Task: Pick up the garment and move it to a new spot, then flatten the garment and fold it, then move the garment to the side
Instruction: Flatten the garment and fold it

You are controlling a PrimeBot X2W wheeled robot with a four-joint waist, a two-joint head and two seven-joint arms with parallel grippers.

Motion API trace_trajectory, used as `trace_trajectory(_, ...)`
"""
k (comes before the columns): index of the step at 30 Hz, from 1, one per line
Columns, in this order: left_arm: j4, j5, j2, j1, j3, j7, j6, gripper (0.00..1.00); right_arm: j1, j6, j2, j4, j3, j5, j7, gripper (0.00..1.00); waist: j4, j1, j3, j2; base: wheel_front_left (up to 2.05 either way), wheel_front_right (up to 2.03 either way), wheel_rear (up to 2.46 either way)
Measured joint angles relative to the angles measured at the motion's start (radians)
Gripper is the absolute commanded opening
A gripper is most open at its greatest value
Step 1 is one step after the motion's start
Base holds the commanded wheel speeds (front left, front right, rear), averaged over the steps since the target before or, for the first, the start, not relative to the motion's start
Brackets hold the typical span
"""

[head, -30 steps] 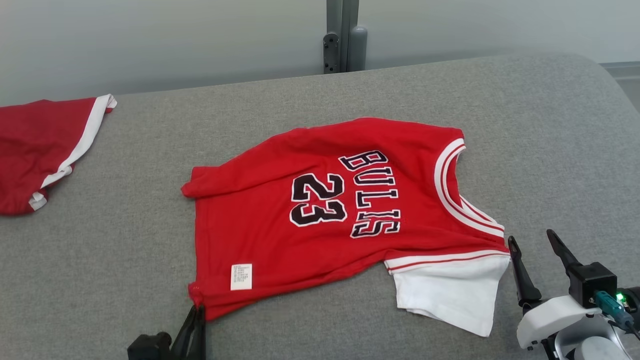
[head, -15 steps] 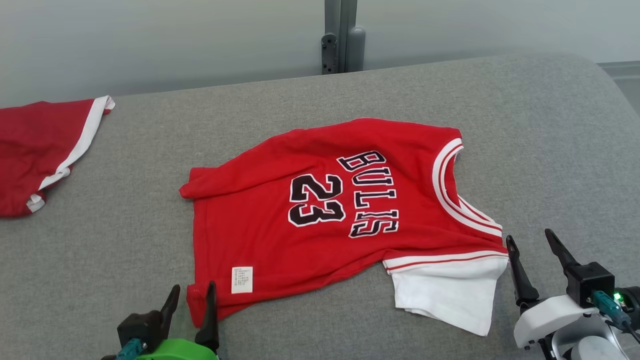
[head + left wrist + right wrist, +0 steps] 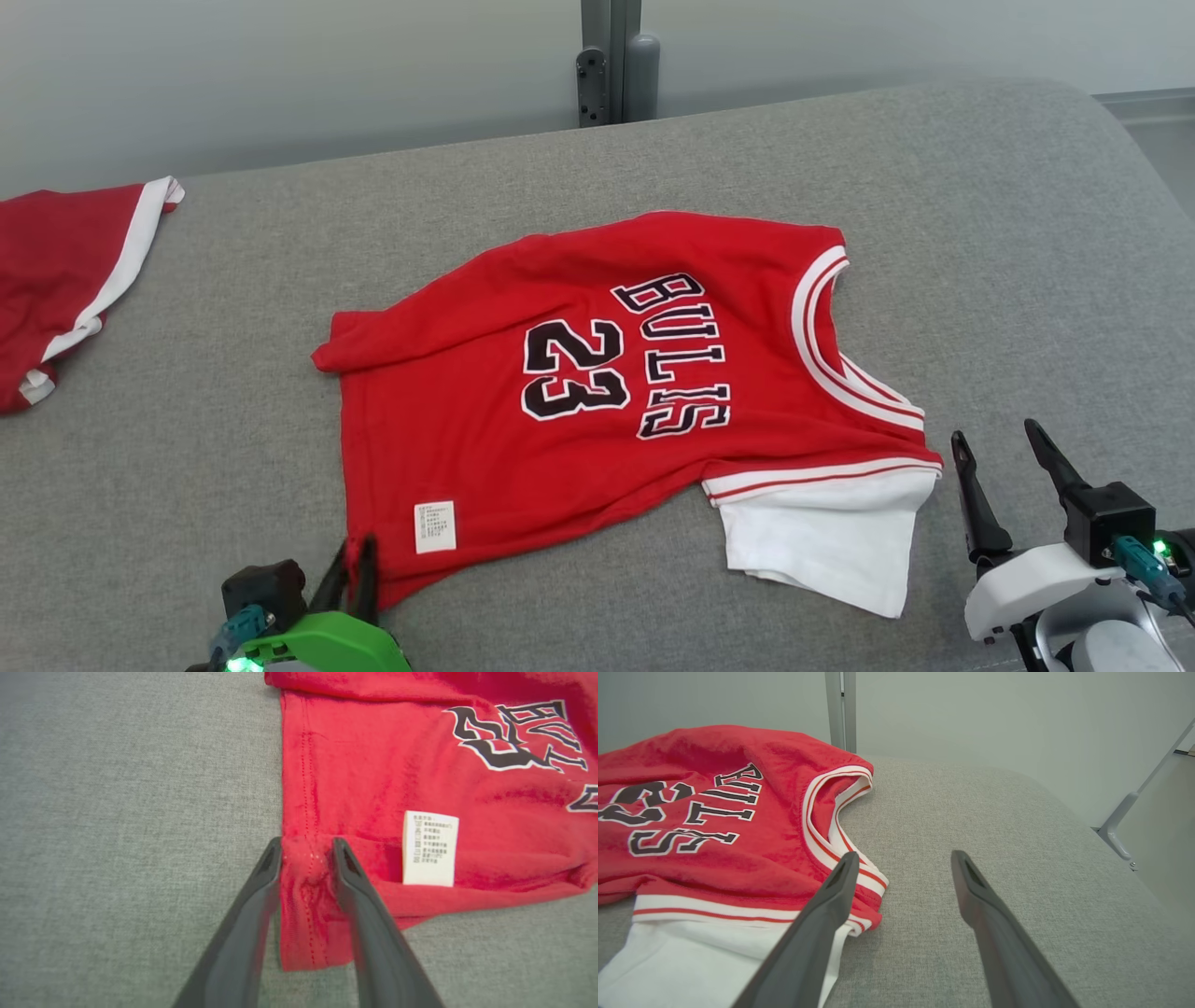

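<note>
A red jersey (image 3: pixel 523 429) with "BULLS 23" lettering, a white sleeve and a white care label lies spread on the grey padded surface (image 3: pixel 187 373). My left gripper (image 3: pixel 357 543) is at its near-left hem corner. The left wrist view shows the two fingers of that gripper (image 3: pixel 307 842) closing on the jersey (image 3: pixel 373 765), with the hem bunched between them. My right gripper (image 3: pixel 994 432) stands open just right of the white sleeve and holds nothing. In the right wrist view the right gripper (image 3: pixel 905 855) has its left finger over the edge of the jersey (image 3: pixel 714 858) near the collar.
A second red garment with white trim (image 3: pixel 65 271) lies at the far left. A metal post (image 3: pixel 607 65) rises behind the surface. The padding curves down at its right edge, where a metal frame leg (image 3: pixel 1125 812) stands.
The left gripper was shut at the hem corner, opened around it half a second ago, and is now closing on it. The head camera shifted slightly. The right gripper held still.
</note>
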Motion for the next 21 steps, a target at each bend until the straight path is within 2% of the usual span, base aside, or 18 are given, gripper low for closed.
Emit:
trace_trajectory(6, -0.134, -0.014, 0.003, 0.050, -0.009, 0.004, -0.016, 0.00, 0.001, 0.000, 0.008, -0.004, -0.008, 0.000, 0.000, 1.00, 0.022, 0.0000, 0.001, 0.0000, 0.00, 0.00, 0.00)
trace_trajectory(14, -0.300, -0.036, 0.009, 0.165, -0.030, 0.021, -0.016, 0.00, 0.001, 0.000, 0.017, -0.007, -0.012, 0.000, 0.000, 1.00, 0.068, 0.0000, 0.002, 0.0000, 0.00, 0.00, 0.00)
trace_trajectory(20, -0.301, -0.065, -0.002, 0.230, -0.047, 0.043, -0.016, 0.00, 0.001, 0.000, 0.020, 0.000, -0.010, 0.000, 0.000, 1.00, 0.101, 0.0000, -0.002, 0.0000, 0.00, 0.00, 0.00)
trace_trajectory(21, -0.288, -0.068, -0.003, 0.234, -0.049, 0.043, -0.016, 0.04, 0.001, 0.000, 0.021, 0.001, -0.010, 0.000, 0.000, 1.00, 0.104, 0.0000, -0.004, 0.0000, 0.00, 0.00, 0.00)
